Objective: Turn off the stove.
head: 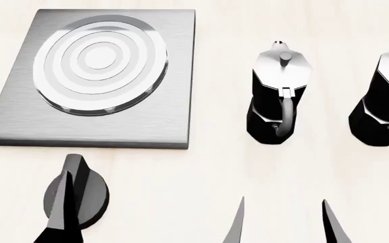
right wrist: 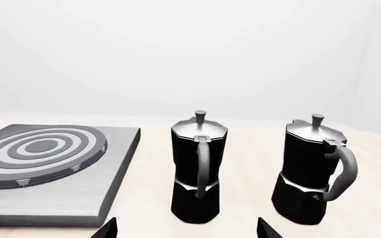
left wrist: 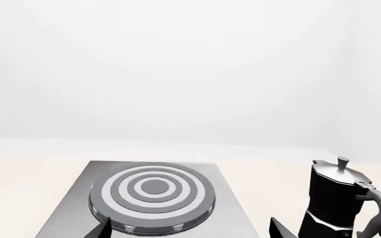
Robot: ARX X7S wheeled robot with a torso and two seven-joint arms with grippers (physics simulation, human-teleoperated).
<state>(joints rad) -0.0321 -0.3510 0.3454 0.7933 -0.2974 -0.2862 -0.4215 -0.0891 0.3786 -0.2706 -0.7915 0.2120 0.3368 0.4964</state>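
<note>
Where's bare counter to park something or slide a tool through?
Free: the strip between the stove slab's right edge and the nearer moka pot, and the counter in front of both pots, right of the knob. Crowded: the narrower gap between the two pots (second pot), and around the knob, where the left tool hovers.

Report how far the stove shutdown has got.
Done: nothing visible; no frame shows the setting of the knob. In hand: the left gripper sits open at the knob, one finger over it. Left: grip and turn it. The right gripper hangs open, and the stove is bare.
</note>
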